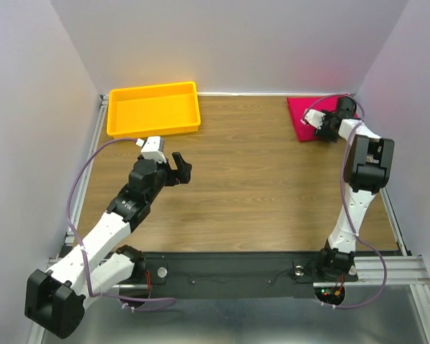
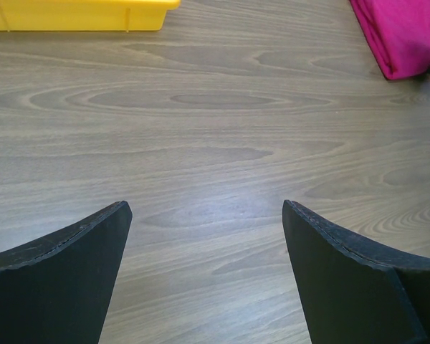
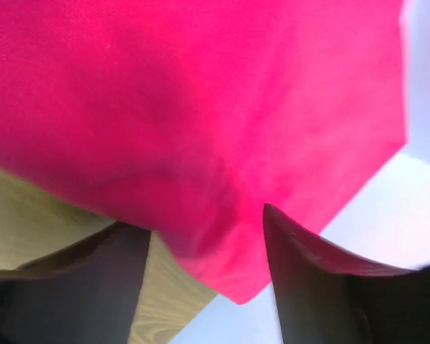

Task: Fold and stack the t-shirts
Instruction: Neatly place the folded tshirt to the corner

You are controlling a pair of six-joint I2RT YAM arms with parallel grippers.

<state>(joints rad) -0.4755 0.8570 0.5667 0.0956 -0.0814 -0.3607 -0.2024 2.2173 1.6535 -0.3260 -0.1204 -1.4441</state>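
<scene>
A folded crimson-pink t-shirt [image 1: 301, 116] lies at the table's far right corner, against the back wall. My right gripper [image 1: 346, 106] is over its right end. In the right wrist view the t-shirt [image 3: 201, 107] fills the top, and one cloth corner lies between the parted fingers of the right gripper [image 3: 204, 218], which is open. My left gripper [image 1: 180, 166] hovers over bare wood left of centre. The left wrist view shows this gripper [image 2: 206, 208] open with nothing in it, and the t-shirt [image 2: 401, 36] far off at the upper right.
A yellow plastic tray [image 1: 154, 127] stands at the back left, and its edge shows as the tray [image 2: 79, 18] in the left wrist view. Grey walls close in the table on three sides. Wooden tabletop [image 1: 251, 179] lies between the arms.
</scene>
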